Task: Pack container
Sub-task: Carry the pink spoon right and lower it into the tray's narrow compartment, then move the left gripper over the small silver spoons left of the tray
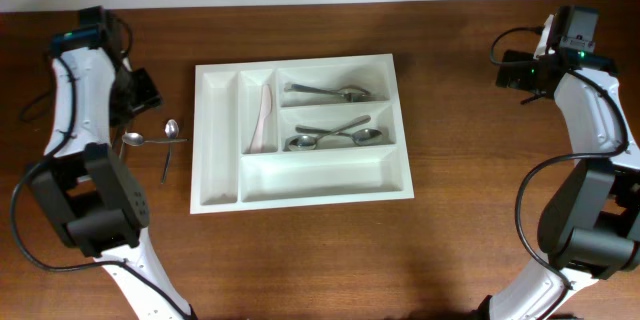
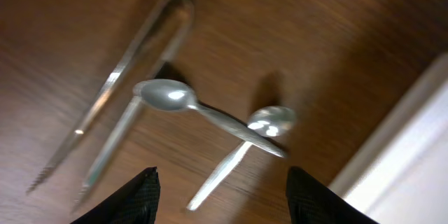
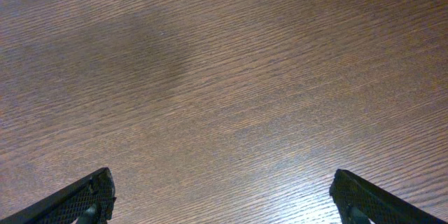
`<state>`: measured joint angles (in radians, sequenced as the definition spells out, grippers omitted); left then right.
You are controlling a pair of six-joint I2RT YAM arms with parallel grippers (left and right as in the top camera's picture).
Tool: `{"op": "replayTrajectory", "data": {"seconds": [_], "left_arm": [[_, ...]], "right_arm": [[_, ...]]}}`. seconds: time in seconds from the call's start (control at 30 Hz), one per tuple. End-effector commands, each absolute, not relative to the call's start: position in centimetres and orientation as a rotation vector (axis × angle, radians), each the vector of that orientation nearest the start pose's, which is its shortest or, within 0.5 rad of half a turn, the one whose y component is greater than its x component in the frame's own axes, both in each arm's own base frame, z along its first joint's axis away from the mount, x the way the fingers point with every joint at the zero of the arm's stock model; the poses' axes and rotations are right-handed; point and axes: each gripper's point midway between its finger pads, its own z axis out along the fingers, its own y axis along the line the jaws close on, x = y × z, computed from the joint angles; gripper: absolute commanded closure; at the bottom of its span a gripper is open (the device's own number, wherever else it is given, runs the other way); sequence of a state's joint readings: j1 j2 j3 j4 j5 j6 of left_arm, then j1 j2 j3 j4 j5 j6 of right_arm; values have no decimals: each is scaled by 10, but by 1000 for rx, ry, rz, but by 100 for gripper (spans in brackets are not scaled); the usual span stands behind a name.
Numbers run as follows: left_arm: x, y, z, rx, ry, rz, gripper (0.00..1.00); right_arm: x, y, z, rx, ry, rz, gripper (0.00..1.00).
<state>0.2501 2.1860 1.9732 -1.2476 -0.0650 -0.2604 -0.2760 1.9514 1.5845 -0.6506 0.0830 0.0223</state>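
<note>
Black fingers of the left gripper [image 2: 222,182] stand spread, pinching nothing, over two crossed spoons [image 2: 171,96] and a blurred long utensil [image 2: 119,77] on the table [image 2: 315,28]. Just beyond, the tray [image 1: 218,140] sits mid-table, its edge cut off in the left wrist view. Right gripper [image 3: 222,182] gapes wide over wood.

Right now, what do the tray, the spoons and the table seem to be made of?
Tray: probably plastic, white, smooth moulded walls. Spoons: likely metal, polished, with bright reflections. Table: wood or veneer, brown, visible grain.
</note>
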Motion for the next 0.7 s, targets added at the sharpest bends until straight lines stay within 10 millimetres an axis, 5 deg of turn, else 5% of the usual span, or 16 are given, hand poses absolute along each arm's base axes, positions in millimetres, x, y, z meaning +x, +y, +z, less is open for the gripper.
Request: {"op": "replayTrajectory", "data": {"seconds": [0.0,0.3,0.67], "left_arm": [[430,142,99,-753,2917,206,40],[425,169,83,-493,3004,390,40],[451,176,31,-363,3007,400,40]], "right_arm": [[477,-153,123,420,2550,-221,1],[477,-153,123,420,2550,-221,1],[477,-153,123,420,2550,-221,1]]}}
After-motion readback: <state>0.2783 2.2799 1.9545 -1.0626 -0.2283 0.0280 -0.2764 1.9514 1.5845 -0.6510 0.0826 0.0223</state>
